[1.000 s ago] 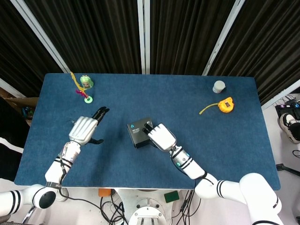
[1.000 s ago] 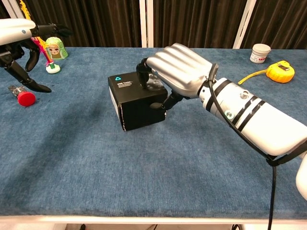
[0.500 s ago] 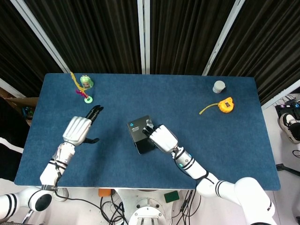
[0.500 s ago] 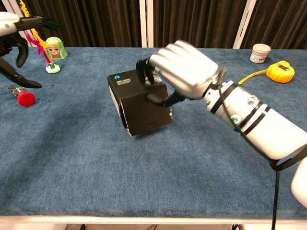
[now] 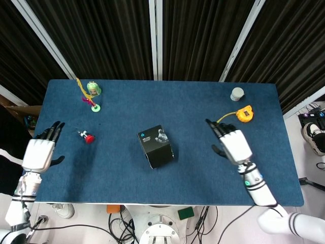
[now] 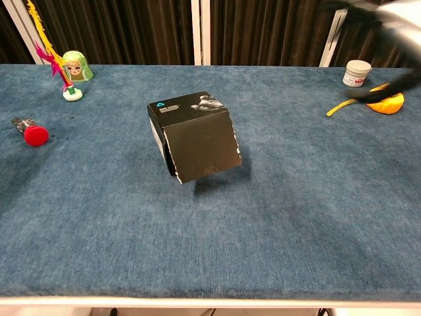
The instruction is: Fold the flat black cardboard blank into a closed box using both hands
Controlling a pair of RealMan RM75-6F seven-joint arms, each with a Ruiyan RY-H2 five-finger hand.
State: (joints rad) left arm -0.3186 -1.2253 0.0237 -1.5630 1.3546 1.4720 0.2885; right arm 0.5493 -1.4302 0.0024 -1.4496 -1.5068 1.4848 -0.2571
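Observation:
The black cardboard box (image 5: 156,147) stands, its front flap partly open, on the blue table near its middle, tilted a little, with a small blue logo on top; the chest view shows the box (image 6: 195,136) with nothing touching it. My right hand (image 5: 233,143) hovers well to the right of the box, fingers spread, holding nothing. In the chest view only a blurred edge of the right hand (image 6: 388,13) shows at the top right. My left hand (image 5: 40,150) is at the table's left edge, far from the box, fingers apart and empty.
A red-capped small object (image 5: 87,136) lies left of the box. A doll-head toy with a pink and yellow stick (image 5: 92,91) stands at the back left. A yellow tape measure (image 5: 244,113) and a small white jar (image 5: 237,93) sit at the back right.
My right hand let go of the box and drew away to the right. My left hand pulled back to the left edge. The box stays tilted on the table.

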